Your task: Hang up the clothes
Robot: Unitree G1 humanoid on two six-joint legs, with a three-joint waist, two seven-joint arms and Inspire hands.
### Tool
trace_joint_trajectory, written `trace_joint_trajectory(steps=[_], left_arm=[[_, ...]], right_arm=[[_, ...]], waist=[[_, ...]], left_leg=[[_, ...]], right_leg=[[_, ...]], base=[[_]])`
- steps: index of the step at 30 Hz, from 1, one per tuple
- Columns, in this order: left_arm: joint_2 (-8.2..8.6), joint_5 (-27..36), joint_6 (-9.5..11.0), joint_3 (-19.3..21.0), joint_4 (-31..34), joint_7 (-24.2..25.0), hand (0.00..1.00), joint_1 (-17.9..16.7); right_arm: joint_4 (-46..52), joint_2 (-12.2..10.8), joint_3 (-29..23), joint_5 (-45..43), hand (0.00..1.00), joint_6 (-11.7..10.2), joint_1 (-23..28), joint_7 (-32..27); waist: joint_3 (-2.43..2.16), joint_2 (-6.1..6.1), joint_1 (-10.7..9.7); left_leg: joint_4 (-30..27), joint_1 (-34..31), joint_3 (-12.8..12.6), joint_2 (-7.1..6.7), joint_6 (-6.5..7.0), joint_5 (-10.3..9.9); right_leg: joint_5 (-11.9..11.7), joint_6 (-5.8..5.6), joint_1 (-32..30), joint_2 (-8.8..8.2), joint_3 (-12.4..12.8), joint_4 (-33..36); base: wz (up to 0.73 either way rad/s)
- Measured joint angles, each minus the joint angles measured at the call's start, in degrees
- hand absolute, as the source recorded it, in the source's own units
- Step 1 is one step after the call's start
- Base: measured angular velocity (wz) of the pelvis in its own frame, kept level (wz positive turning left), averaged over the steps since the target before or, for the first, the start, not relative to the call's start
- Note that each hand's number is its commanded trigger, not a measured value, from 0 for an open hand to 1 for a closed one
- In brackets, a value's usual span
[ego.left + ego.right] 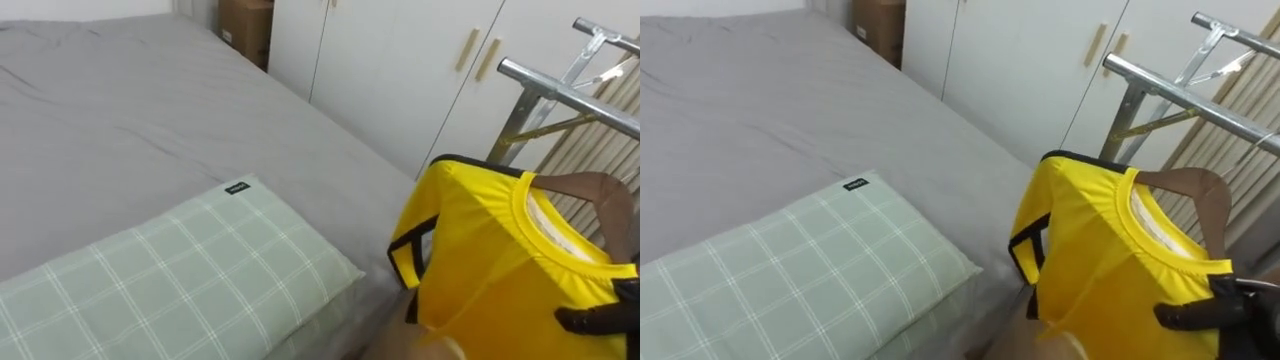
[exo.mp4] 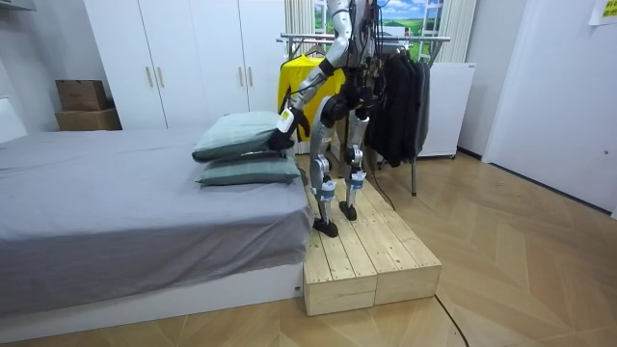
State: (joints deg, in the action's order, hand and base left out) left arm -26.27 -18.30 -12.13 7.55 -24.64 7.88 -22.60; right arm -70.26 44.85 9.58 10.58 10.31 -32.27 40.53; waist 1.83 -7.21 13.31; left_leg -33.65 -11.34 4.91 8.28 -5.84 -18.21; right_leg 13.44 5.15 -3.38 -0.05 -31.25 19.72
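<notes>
By the silver metal clothes rack [image 1: 565,92], already hanging on it, is my bright yellow shirt [image 1: 480,270] on its curved brown hanger [image 1: 590,188]. My right hand [image 1: 603,320] has its fingers clamped on the shirt's shoulder. I think I am about to let go of it. The hook is already over the rack's bar. My left hand [image 2: 284,133] hangs low, away from the rack.

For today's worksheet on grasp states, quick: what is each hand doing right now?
Left hand: down by the pillows; cannot be told.
Right hand: closed on the yellow shirt.
</notes>
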Motion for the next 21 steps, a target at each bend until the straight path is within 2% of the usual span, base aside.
trace_joint_trajectory(steps=[5,8,21], left_arm=[[0.05,-0.04,0.08,-0.44,0.82,0.24,0.00,-0.03],[0.06,-0.04,0.08,-0.38,1.77,0.36,0.00,-0.06],[0.36,-0.10,0.06,0.18,2.29,0.10,0.00,-0.29]], right_arm=[[-1.10,-0.07,-0.16,0.07,0.00,-0.34,0.44,0.09],[-1.03,-0.07,-0.12,-0.04,0.00,-0.34,0.43,-0.38],[-0.85,-0.06,-0.17,-1.78,0.00,-0.52,0.39,-1.69]], waist=[[0.01,0.06,0.41],[-0.17,-0.14,0.93],[-0.46,-0.70,0.99]], left_leg=[[0.01,0.13,-0.17,0.00,0.00,0.00],[0.42,0.11,-0.18,-0.05,0.00,0.00],[0.45,0.18,-0.16,-0.05,0.00,0.00]], right_leg=[[-0.01,0.03,-0.07,-0.07,-0.21,0.00],[-0.01,0.03,-0.43,-0.11,-0.01,0.04],[-0.03,0.04,-0.34,-0.11,-0.01,0.14]], base=[[0.03],[-0.01],[0.00]])
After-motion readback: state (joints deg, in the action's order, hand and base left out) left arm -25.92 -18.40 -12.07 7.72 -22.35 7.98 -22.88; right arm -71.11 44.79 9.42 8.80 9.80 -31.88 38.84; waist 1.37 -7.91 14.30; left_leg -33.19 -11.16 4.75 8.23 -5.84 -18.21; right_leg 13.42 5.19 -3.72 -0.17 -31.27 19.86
